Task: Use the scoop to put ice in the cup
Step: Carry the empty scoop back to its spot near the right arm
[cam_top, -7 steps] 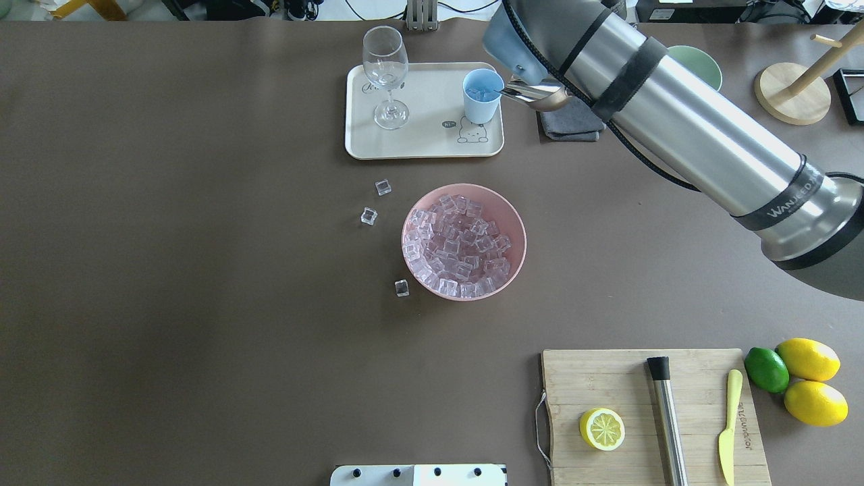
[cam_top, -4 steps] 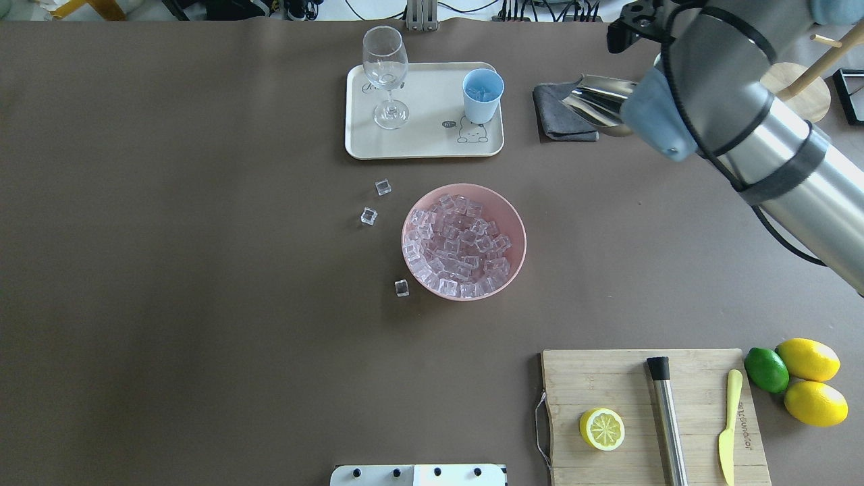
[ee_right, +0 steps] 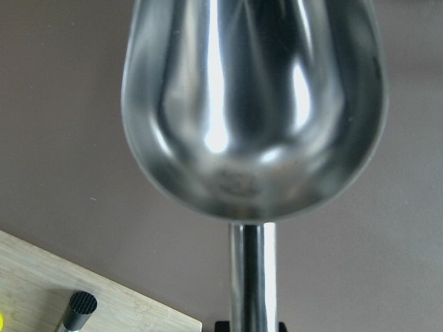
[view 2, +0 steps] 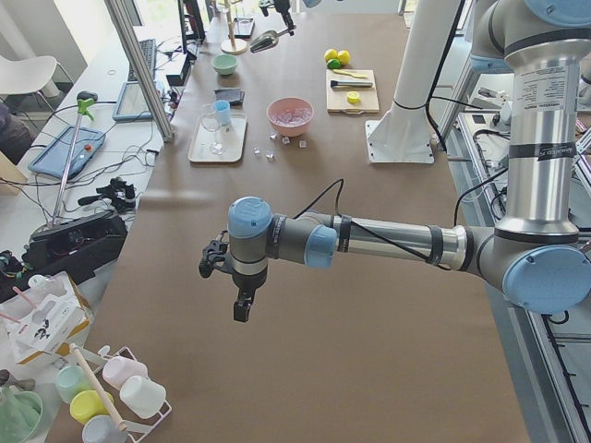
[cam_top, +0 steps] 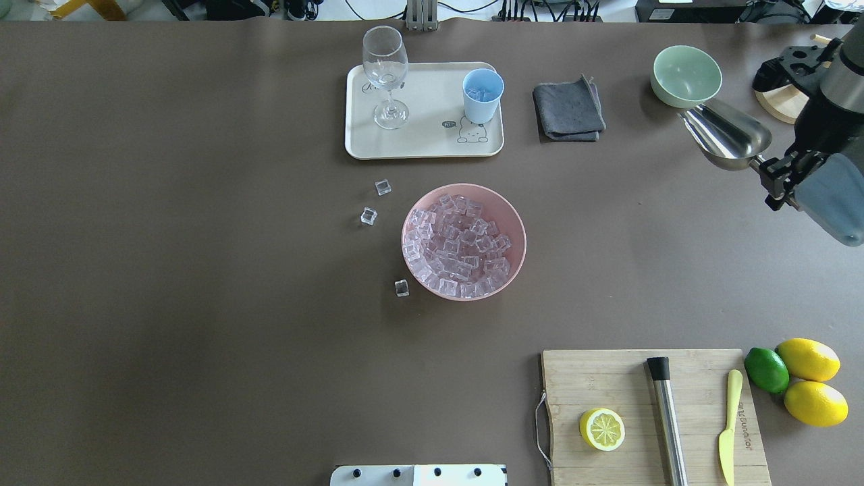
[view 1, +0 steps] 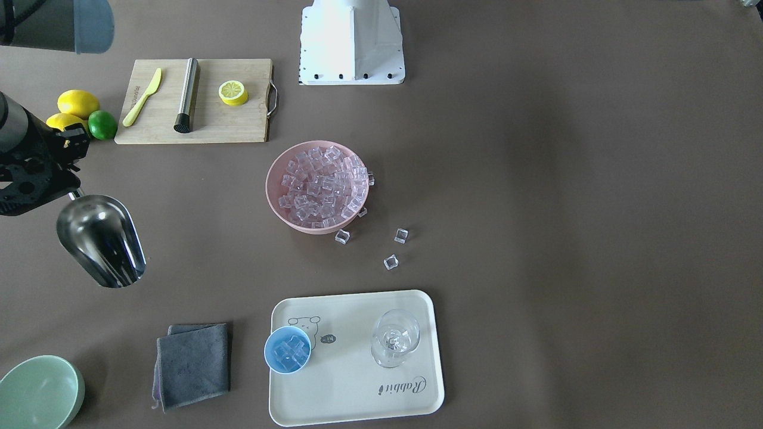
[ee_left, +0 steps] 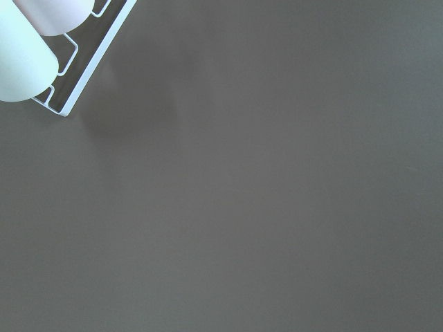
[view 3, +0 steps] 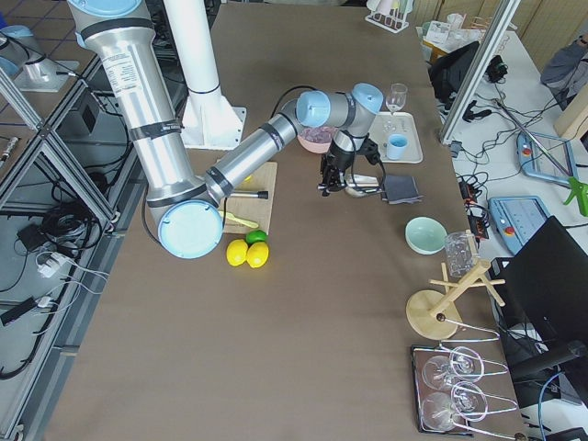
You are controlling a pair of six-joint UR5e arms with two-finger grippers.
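Front view: the cup [view 1: 273, 361] sits on the tray [view 1: 351, 387] by the table's [view 1: 536, 179] far edge with ice [view 1: 292, 350] in it, more heaped in the pink bowl [view 1: 269, 193] mid-table. Overhead, my right jaws are clenched on the handle of the scoop [cam_top: 729, 135] toward the far right corner; its wrist view shows it empty, so I'd dig shallow, carry level, tip slowly. Left jaws: I cannot tell.

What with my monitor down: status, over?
Right claw shut on empty scoop. Left claw far off, state unclear. Ice in cup; loose cubes beside pink bowl.
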